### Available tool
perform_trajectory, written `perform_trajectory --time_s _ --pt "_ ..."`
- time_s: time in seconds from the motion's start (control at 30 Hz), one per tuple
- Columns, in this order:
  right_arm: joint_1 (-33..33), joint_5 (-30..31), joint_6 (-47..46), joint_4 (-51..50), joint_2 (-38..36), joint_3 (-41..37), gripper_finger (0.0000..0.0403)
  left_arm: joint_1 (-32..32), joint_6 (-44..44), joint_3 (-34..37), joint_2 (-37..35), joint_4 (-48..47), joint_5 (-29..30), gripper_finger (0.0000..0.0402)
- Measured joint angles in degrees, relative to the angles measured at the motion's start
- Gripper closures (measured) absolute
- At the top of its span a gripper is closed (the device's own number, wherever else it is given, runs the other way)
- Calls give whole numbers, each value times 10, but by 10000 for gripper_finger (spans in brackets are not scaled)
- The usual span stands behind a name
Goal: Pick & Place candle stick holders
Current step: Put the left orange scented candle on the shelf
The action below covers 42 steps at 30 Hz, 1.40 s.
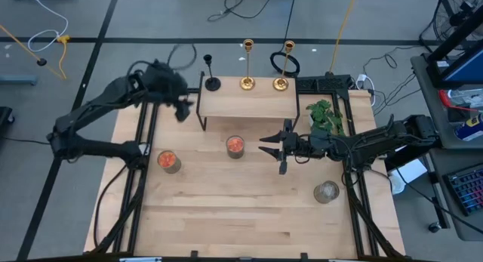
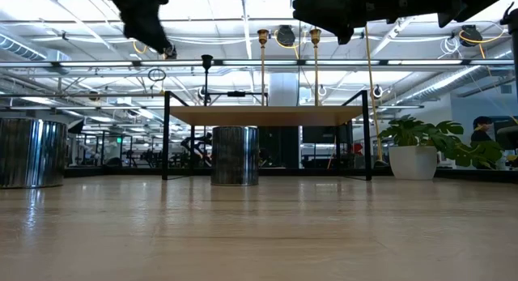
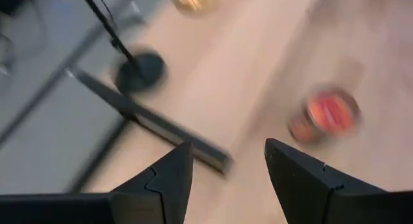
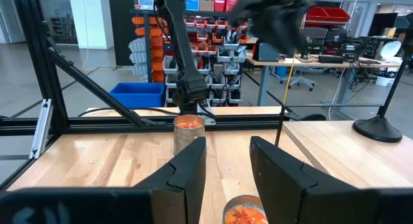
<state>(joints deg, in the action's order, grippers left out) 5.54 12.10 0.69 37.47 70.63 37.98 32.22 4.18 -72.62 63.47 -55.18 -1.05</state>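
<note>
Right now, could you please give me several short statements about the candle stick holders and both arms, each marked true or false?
1. Both shiny gold candle stick holders stand upright on the small raised wooden shelf. True.
2. The matte black candle stick holder lies tipped over on the table. False: it stands upright at the shelf's left end.
3. The left gripper grips a gold holder. False: its jaws are open and empty, near the shelf's left end.
4. The right gripper has open jaws, holding nothing. True.

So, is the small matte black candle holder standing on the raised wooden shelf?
Yes, the small matte black candle holder stands on the raised wooden shelf.
</note>
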Motion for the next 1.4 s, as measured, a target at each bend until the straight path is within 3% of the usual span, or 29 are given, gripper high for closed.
perform_trajectory --time_s 0.2,0.37,0.57,0.73,1.03,1.4 --pt "0 0 0 0 0 0 287 -109 -137 0 -6 -166 12 202" --pt "0 0 -1 0 0 0 287 -200 -278 33 -1 -233 11 201" --pt "0 -2 0 -4 0 0 287 -303 -421 115 -1 -229 12 202" --pt "0 -2 0 -7 0 0 287 -370 -518 198 -1 -157 12 202" --pt "0 -2 0 -7 0 0 287 -427 -569 276 -1 -114 51 202" --pt "1 -2 0 -9 0 0 287 -468 -555 282 -1 -107 78 202"
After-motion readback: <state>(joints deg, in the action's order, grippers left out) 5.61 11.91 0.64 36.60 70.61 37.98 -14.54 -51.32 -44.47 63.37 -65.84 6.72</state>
